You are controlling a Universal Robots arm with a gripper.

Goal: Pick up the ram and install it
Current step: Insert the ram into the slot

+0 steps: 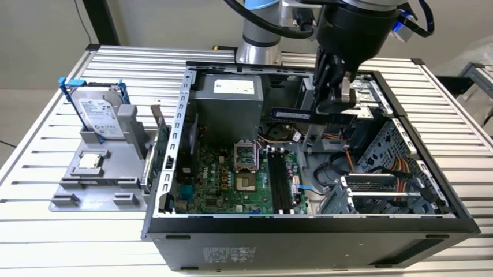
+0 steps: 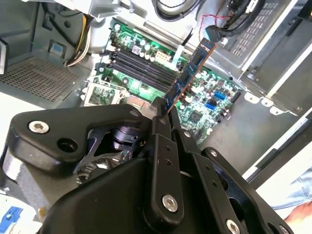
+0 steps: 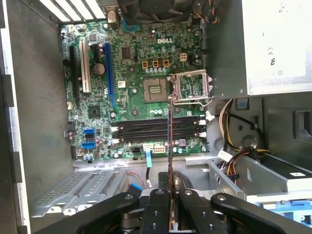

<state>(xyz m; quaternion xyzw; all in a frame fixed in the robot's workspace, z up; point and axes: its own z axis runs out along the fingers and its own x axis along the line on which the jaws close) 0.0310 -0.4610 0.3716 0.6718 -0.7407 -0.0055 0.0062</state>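
Observation:
My gripper [image 1: 333,109] hangs over the open computer case [image 1: 308,222], shut on the ram [image 1: 302,115]. The ram is a long, narrow, dark stick that juts sideways toward the exterior view's left, above the motherboard [image 1: 223,190]. In the second wrist view the ram [image 2: 189,73] runs out from between the black fingers [image 2: 161,114]. In the first wrist view the ram [image 3: 170,141] is seen edge-on, crossing over the black memory slots [image 3: 156,129]. The slots [image 1: 279,180] lie below the stick, and it is not touching them.
A silver hard drive [image 1: 100,112] in a blue-handled bracket and a small square processor chip [image 1: 91,161] sit on a grey holder [image 1: 92,193] at the exterior view's left. Inside the case are a grey power supply [image 1: 227,107], an open processor socket [image 1: 245,156], cables [image 1: 400,173] and drive cages.

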